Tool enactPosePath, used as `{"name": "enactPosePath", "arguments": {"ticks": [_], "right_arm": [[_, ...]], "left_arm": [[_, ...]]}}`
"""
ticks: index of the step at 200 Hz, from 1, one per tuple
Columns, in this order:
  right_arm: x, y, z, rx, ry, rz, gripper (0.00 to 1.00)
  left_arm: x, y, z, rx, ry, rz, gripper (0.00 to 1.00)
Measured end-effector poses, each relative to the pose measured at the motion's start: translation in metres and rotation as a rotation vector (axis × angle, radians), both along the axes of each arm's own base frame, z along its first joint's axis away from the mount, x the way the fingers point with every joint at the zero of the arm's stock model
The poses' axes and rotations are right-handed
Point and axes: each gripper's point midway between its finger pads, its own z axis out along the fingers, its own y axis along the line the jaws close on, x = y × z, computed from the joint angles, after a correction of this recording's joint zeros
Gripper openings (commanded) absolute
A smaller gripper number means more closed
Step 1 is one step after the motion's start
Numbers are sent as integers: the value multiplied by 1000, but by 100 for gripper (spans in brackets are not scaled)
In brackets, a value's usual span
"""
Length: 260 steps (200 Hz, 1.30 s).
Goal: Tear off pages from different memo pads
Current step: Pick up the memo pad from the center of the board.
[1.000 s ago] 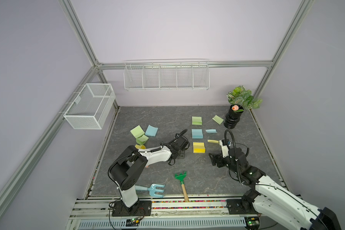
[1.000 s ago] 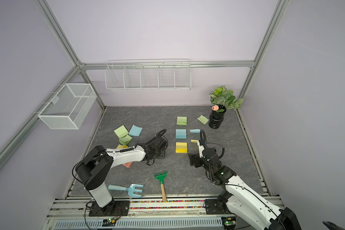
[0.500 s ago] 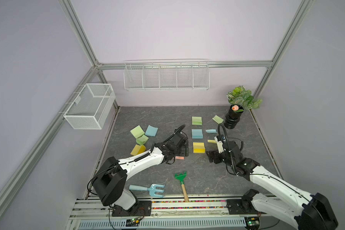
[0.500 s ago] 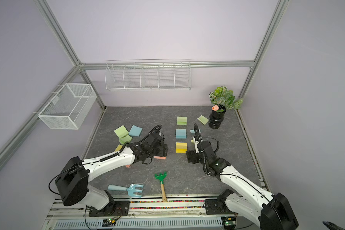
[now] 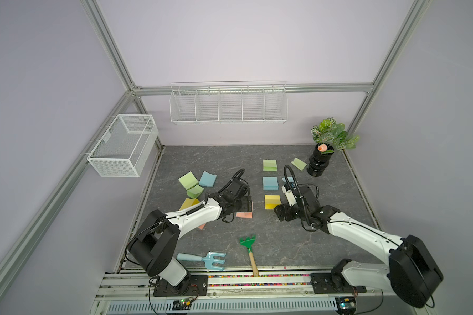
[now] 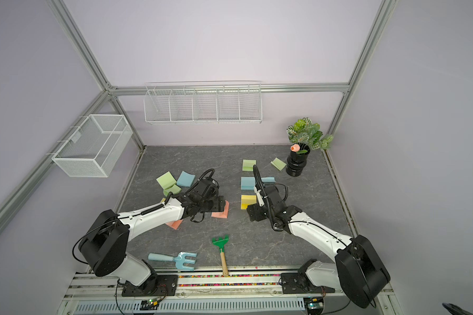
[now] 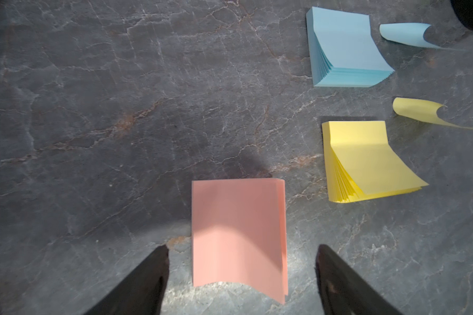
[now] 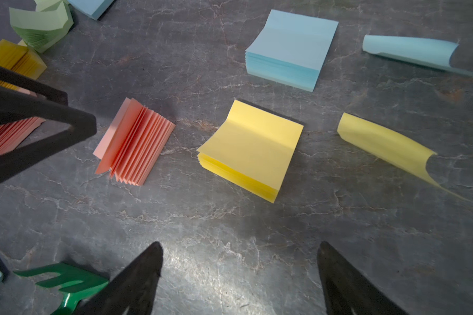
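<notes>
Near edge of the desk (image 5: 284,245): blue fork (image 5: 208,259) and green rake (image 5: 247,241), lying apart from the work.

Mid-desk: the salmon pad (image 5: 245,214) now lies flat on the surface, on a spot that was bare a second ago. The left jaws were narrower then. They now stand wide, one finger on either side of the pad's near end, and the left wrist view shows a gap on both sides. We read this as a release, with the pad delivered. From the right wrist the salmon pad (image 8: 137,141) shows its leaves fanned open.

The right jaws are wide and empty, over bare desk just near of the yellow pad (image 5: 272,201). That arm has pushed forward from the near right corner.

Farther on sit the blue pad (image 5: 270,183) and then the green pad (image 5: 269,165), toward the far edge. Loose pages lie on their right-edge side: yellow page (image 7: 421,111), blue page (image 5: 287,179), green page (image 5: 298,164), all curled. We see no salmon page.

More pads (image 5: 188,180) bunch near the left edge.

Our judgement is that three colours are done and salmon is next, with one arm pinning the pad while the other peels. The fanned leaves may lift several at once.
</notes>
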Motion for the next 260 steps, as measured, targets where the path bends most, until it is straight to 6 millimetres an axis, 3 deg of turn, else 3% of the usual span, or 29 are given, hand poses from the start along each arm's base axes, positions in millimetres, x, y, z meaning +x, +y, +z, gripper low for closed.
{"name": "enactPosePath", "arguments": {"ticks": [47, 220, 260], "right_arm": [[-2, 3, -14, -22, 37, 19, 89], [-3, 19, -8, -21, 27, 74, 89], [4, 33, 0, -35, 24, 104, 89]], "left_arm": [[0, -5, -5, -13, 15, -15, 80], [-1, 10, -23, 41, 29, 34, 70], [-2, 20, -30, 84, 26, 55, 69]]}}
